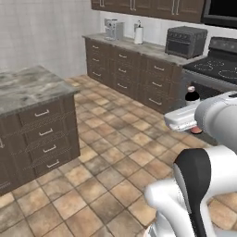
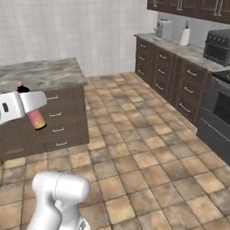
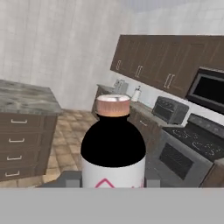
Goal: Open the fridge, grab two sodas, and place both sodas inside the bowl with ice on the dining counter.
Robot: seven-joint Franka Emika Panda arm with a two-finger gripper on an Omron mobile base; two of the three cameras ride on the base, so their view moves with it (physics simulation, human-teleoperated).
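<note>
Gripper (image 3: 113,183): clamped on one soda (image 3: 113,146) — bottle upright, cap up.
Soda: carried in mid-air above the tiled floor (image 1: 115,152).
Dining counter (image 2: 40,74): lay ahead and left of the hand — well apart.

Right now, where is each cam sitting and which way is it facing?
Left base: behind the arm's left, facing the floor, island and stove; white arm at lower right, soda behind the hand.
Right base: behind the arm's right, facing the island and wall cabinets; arm at lower left, gripper shut on the soda.
Hand: on the hand, looking along the upright soda toward the stove; fingers beside it.
Shared: island, stove, soda.
</note>
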